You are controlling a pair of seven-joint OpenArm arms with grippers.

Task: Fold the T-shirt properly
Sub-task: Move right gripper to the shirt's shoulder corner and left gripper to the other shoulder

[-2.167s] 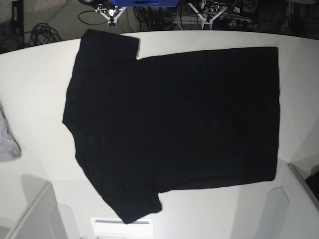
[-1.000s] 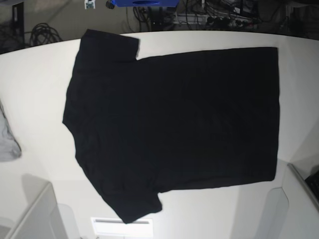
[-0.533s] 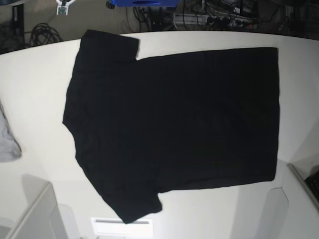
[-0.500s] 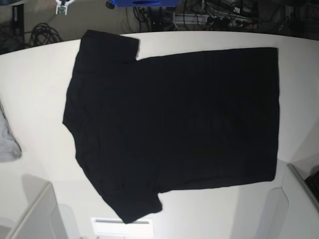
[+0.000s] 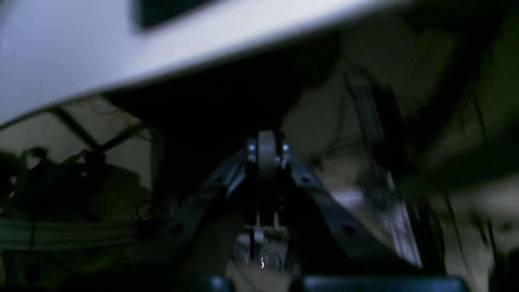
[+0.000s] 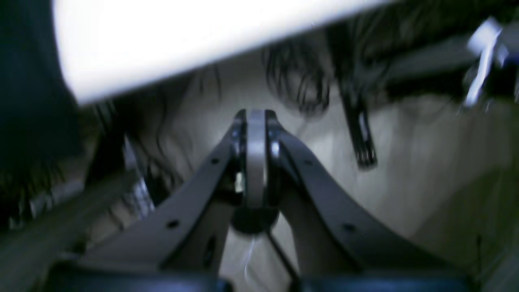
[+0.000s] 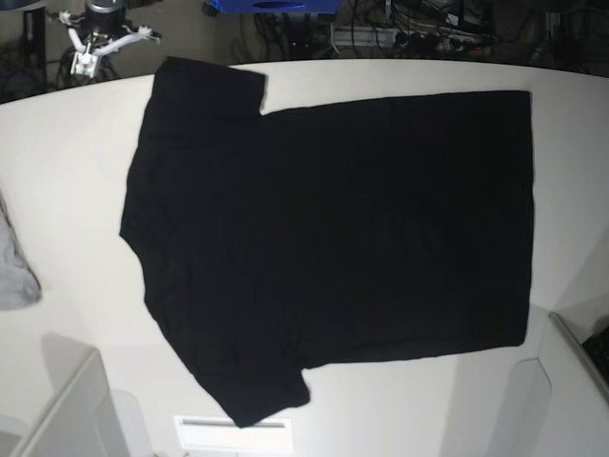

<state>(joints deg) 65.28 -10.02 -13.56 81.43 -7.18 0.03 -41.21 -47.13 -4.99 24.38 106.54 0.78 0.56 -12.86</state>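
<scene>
Beyond the table's far-left edge, the right gripper (image 7: 95,43) has appeared; both grippers closed, empty.

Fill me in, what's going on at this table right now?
Nothing is being handled yet. The black T-shirt lies spread flat and unfolded on the white table, with a light grey cloth at the table's edge. The left gripper and right gripper are both shut and empty, off beyond the table edge above the cabled floor. Part of an arm shows at the far corner of the base view. The fold has not begun.
</scene>
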